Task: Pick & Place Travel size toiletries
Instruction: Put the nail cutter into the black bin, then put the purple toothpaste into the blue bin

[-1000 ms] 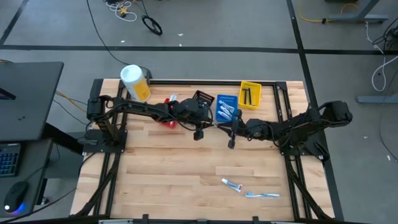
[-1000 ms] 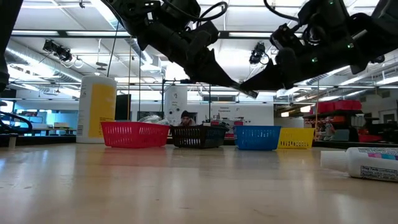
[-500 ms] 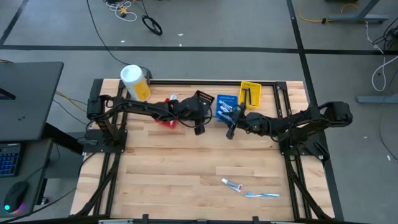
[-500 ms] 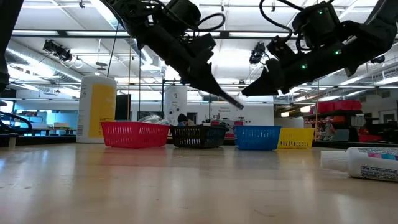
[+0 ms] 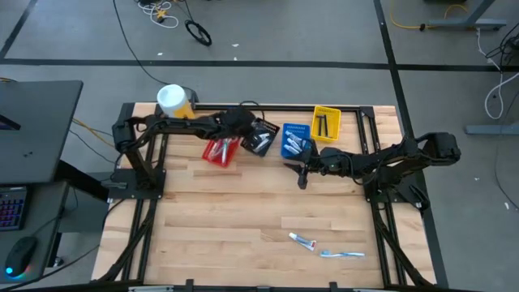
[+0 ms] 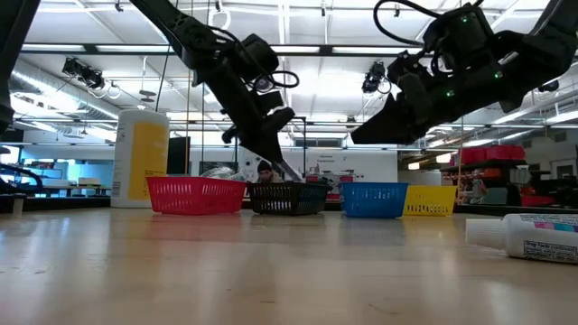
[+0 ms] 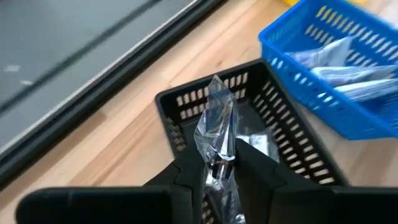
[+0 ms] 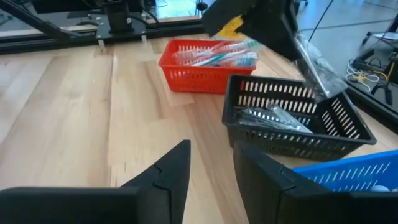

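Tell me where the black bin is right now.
In the high view the black bin sits at the table's far edge, between the red bin and the blue bin, under the left gripper.

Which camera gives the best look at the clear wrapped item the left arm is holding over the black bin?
The left wrist view: the clear packet is pinched in the left jaws above the black bin. The right wrist view shows it from the side. In the high and low views it is too small to make out.
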Action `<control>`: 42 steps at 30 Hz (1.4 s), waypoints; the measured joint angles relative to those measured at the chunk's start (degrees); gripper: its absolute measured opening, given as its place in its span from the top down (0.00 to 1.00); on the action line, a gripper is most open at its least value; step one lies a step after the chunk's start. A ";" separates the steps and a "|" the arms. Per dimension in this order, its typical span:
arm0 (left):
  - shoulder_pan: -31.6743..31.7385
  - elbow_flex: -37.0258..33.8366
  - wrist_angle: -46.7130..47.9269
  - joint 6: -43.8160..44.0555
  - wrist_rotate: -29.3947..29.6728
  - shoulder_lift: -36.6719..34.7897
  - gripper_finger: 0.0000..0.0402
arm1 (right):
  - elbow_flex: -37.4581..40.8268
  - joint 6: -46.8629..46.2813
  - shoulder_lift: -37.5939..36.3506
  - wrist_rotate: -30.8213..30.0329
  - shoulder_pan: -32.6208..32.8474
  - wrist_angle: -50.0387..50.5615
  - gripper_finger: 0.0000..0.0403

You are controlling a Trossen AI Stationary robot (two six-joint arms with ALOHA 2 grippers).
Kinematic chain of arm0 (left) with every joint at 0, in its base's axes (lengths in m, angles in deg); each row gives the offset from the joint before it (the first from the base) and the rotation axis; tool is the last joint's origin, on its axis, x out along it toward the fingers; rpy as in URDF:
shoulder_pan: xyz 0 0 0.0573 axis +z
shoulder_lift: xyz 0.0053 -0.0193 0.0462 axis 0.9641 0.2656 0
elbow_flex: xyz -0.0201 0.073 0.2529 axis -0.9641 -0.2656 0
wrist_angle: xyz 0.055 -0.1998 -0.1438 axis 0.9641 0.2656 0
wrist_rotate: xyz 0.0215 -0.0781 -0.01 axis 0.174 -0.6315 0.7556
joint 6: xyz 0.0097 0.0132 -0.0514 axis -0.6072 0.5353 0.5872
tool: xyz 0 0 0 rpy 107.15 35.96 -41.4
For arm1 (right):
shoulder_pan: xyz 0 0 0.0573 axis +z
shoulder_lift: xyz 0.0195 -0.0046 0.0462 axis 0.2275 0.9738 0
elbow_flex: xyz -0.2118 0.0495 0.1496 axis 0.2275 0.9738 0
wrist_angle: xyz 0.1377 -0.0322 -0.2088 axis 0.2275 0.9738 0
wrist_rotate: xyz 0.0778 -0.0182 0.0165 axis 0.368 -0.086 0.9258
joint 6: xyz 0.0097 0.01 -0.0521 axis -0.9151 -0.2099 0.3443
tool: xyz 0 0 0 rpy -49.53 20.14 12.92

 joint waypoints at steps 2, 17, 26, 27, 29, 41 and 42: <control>0.92 0.00 -0.64 -0.69 -3.56 0.00 0.81 | -0.01 0.00 0.00 0.00 0.00 0.30 0.68; 0.84 0.00 -4.17 -10.67 -0.29 7.50 0.81 | 0.00 -0.20 0.00 18.52 1.31 1.95 0.67; 0.82 0.02 -4.28 -12.29 -1.99 7.52 0.67 | 0.00 -5.41 0.00 21.34 5.06 6.11 0.61; 0.81 0.02 -4.00 -12.25 -1.99 7.52 0.65 | 0.00 -6.41 0.00 22.32 5.66 6.35 0.60; 0.66 0.02 -3.41 -11.79 -1.96 7.52 0.61 | 0.00 -7.86 0.00 22.69 7.55 6.41 0.59; -4.31 6.58 4.87 -12.06 1.30 2.63 0.53 | -10.56 -16.01 0.00 15.17 24.33 30.80 0.58; -4.91 7.36 6.29 -12.04 1.32 2.11 0.53 | -12.68 -16.04 0.00 12.60 25.91 35.61 0.58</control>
